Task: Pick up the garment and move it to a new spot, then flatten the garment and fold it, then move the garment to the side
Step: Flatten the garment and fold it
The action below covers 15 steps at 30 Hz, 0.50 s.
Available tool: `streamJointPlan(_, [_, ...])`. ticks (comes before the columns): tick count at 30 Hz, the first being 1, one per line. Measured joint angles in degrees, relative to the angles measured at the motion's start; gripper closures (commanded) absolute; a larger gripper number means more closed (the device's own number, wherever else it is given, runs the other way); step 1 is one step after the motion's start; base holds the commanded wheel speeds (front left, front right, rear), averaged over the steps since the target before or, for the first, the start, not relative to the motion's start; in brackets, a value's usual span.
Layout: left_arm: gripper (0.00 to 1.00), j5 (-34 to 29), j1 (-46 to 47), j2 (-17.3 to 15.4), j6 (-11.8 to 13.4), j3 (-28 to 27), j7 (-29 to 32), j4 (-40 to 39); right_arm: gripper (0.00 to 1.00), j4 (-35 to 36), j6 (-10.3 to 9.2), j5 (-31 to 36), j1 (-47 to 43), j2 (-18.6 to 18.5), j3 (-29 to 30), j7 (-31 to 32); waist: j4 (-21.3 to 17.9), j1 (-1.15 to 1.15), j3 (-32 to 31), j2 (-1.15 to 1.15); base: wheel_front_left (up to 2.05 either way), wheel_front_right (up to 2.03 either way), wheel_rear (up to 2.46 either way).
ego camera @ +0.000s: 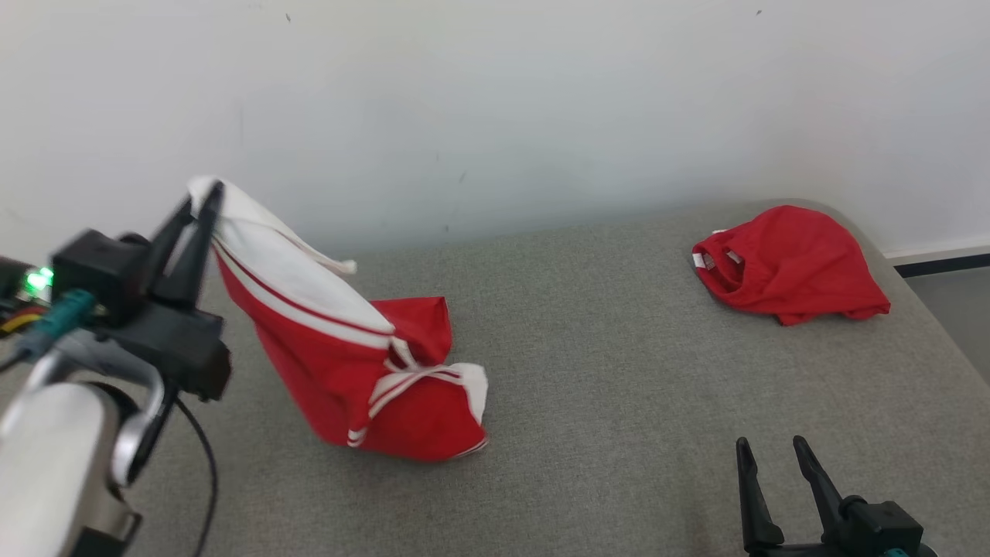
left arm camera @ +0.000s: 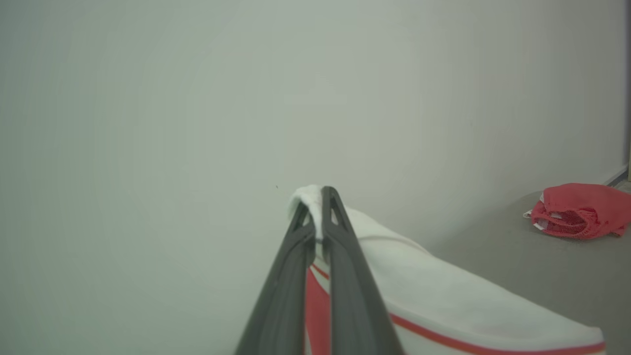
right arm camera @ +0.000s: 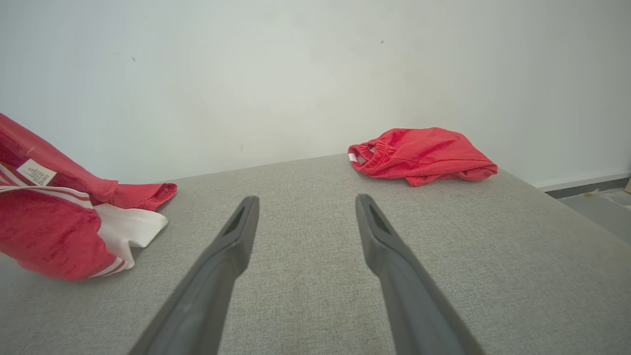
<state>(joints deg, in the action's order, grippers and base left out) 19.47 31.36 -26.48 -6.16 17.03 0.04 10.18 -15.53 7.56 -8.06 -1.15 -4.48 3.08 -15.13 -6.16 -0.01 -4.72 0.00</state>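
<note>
A red garment with white panels and stripes (ego camera: 348, 348) hangs from my left gripper (ego camera: 203, 193), which is shut on its white upper corner. The cloth slopes down to the right, and its lower end rests bunched on the grey surface. The left wrist view has the two fingers pressed together on the white edge (left arm camera: 308, 197), with the garment (left arm camera: 443, 305) falling away below. My right gripper (ego camera: 769, 447) stands open and holds nothing at the lower right, well apart from the garment. In the right wrist view my right gripper (right arm camera: 305, 199) points over bare fabric, the garment (right arm camera: 54, 231) at its left.
A second red garment (ego camera: 789, 263) lies crumpled at the far right of the grey upholstered surface (ego camera: 603, 371), also seen as a red heap (right arm camera: 419, 155) ahead of the right gripper. A white wall rises behind. The surface's right edge drops to a floor (ego camera: 959, 309).
</note>
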Motion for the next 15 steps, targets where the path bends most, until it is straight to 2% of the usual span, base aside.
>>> streamJointPlan(3, [1.00,0.40,1.03,-2.52,0.12,-1.56,2.31,-3.71,0.00,0.02,0.00,0.00,-0.05,0.08,0.05,0.00,-0.24,0.00,0.03,0.00,0.00,0.00,0.00])
streamJointPlan(7, [1.00,1.04,0.46,-3.24,0.71,-2.09,4.10,-6.56,0.00,0.03,0.00,0.00,-0.16,0.24,0.14,0.00,-0.55,0.00,0.31,0.00,0.00,0.00,0.00])
streamJointPlan(11, [1.00,1.51,-3.65,-2.38,1.67,-0.97,4.15,-6.67,0.00,-0.13,0.00,-0.02,-0.18,0.29,0.11,0.00,-0.62,0.00,0.98,0.00,0.00,0.00,0.00])
streamJointPlan(15, [1.00,2.30,-7.00,0.55,2.70,0.21,2.75,-6.36,0.00,-0.37,0.00,-0.26,0.02,0.05,0.00,0.00,-0.50,0.01,1.62,0.00,0.00,0.00,0.00])
